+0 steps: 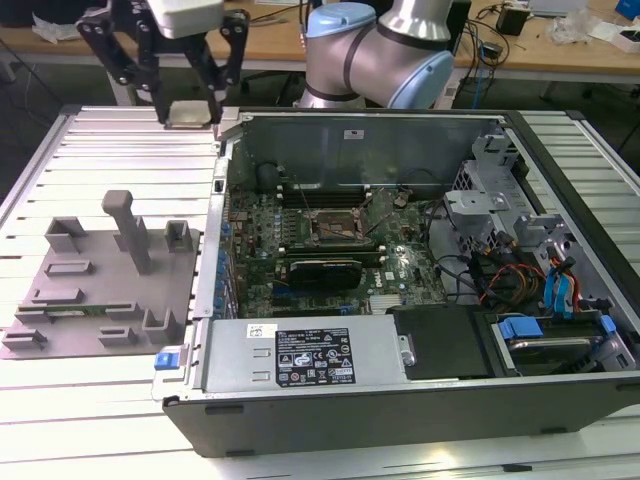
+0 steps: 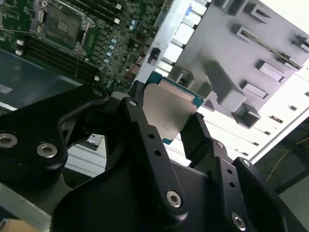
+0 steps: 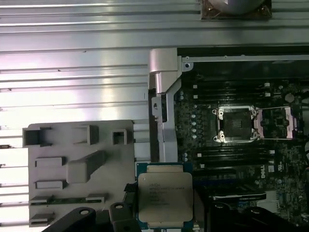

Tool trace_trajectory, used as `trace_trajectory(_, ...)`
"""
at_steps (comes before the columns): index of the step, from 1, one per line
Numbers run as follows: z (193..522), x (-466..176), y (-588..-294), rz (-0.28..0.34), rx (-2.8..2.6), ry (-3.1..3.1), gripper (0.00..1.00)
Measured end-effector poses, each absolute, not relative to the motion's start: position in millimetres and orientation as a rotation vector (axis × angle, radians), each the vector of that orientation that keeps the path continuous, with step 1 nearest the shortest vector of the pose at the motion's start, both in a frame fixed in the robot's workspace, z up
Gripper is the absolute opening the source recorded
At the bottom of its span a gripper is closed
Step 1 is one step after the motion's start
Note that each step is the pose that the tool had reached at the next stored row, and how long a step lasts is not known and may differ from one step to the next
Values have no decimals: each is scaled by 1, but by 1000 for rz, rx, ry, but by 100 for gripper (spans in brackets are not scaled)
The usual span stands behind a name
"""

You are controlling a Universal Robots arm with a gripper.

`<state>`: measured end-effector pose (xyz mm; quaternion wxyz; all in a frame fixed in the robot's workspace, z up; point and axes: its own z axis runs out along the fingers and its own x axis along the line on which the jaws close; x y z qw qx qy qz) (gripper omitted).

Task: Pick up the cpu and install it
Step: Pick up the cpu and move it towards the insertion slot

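One arm: a pale blue and silver robot arm point(image 1: 395, 45) is reaching across the far side of the scene in the exterior view, toward that view's left.
Pincer: the black pincer point(image 1: 190, 100) is hanging above the slatted metal tabletop point(image 1: 120, 150), just past the far corner of the computer case on the exterior view's left. Its fingers point(image 2: 142, 125) are clamping two opposite edges of the cpu.
Cpu: the cpu point(image 1: 190, 113), a small flat square with a pale silver top, is sitting level between the fingers, lifted clear of everything below. In the second wrist view a green rim is showing around its metal top.
Computer case: the open computer case point(image 1: 400, 400) is lying on its side on the tabletop, with its circuit board facing up.
Socket: the dark square socket point(image 1: 335, 228) with a metal frame is sitting near the middle of the board, well apart from the cpu.
Card: a long black card point(image 1: 325, 270) is lying just beside the socket.
Grey plate: a grey plate point(image 1: 100, 290) with raised blocks is lying on the tabletop, on the exterior view's left of the case.
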<state>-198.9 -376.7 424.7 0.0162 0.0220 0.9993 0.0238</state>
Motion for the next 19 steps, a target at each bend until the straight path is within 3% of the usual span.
trace_trajectory(19, 425, -77, -369, 74, 68, 3108, 55)
